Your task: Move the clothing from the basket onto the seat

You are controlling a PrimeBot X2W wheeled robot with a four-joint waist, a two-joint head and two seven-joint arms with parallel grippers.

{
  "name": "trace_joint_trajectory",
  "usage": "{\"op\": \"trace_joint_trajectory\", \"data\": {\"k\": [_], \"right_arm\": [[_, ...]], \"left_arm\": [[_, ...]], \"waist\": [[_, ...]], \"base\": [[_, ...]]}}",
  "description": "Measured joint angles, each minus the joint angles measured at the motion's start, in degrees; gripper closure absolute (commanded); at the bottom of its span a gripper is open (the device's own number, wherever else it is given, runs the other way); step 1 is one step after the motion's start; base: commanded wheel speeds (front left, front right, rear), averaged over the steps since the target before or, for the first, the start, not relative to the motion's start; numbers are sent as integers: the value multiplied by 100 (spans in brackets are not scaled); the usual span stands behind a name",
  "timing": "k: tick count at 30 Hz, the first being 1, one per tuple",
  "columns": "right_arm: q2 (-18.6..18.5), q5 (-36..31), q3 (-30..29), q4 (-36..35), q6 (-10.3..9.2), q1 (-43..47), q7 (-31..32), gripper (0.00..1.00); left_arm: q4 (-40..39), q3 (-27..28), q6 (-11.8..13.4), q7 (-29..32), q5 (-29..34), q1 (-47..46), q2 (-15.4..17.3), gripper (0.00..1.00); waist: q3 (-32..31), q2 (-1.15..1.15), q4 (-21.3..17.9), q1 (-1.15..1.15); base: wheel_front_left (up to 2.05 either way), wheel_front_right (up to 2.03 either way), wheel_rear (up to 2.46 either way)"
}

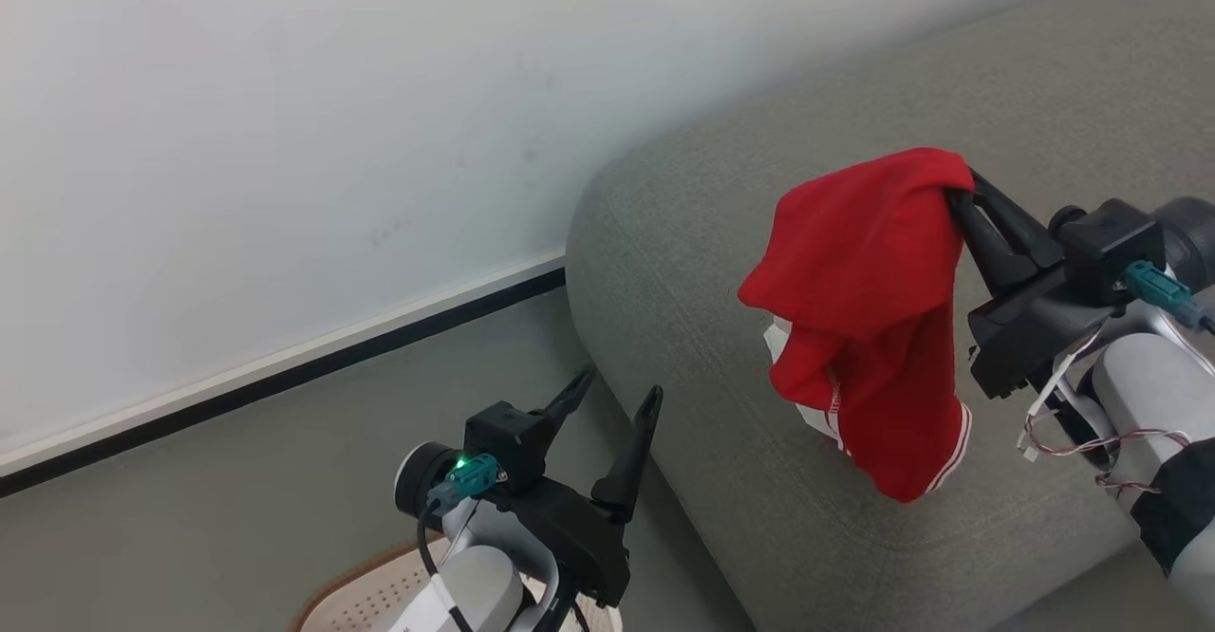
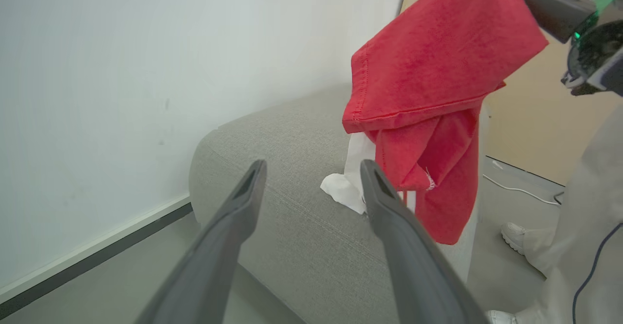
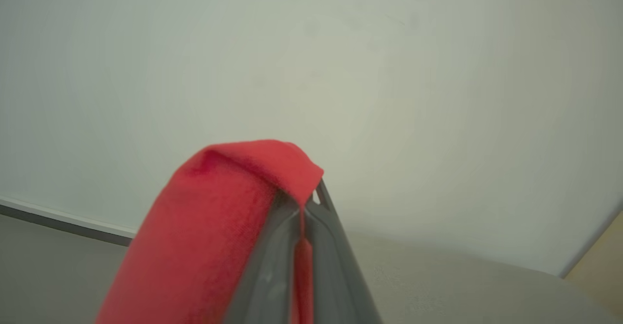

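1. The clothing [image 1: 864, 271], red: hangs above the rounded end of the sofa [image 1: 683, 262]. I cannot tell whether its lower hem touches the cushion. It is held high, probably so it clears the sofa's edge before being let down.
2. The right pincer [image 1: 957, 191]: above the sofa, pressed together on the clothing's top fold.
3. The left pincer [image 1: 617, 387]: spread and empty, just beside the sofa's end, apparently idle.
4. The basket [image 1: 375, 599]: on the floor, below the sofa's end.
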Motion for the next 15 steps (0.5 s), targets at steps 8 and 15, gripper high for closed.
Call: {"op": "trace_joint_trajectory", "data": {"k": [8, 15], "right_arm": [[-289, 14, -178, -204, -15, 46, 0, 100], [-416, 116, -403, -276, -15, -286, 60, 100]], "left_arm": [[-172, -163, 15, -1, 229, -3, -45, 0], [-336, -261, 55, -1, 434, -87, 16, 0]], "waist": [[318, 0, -210, 0], [725, 0, -163, 0]], "base": [[0, 0, 0], [0, 0, 0]]}}
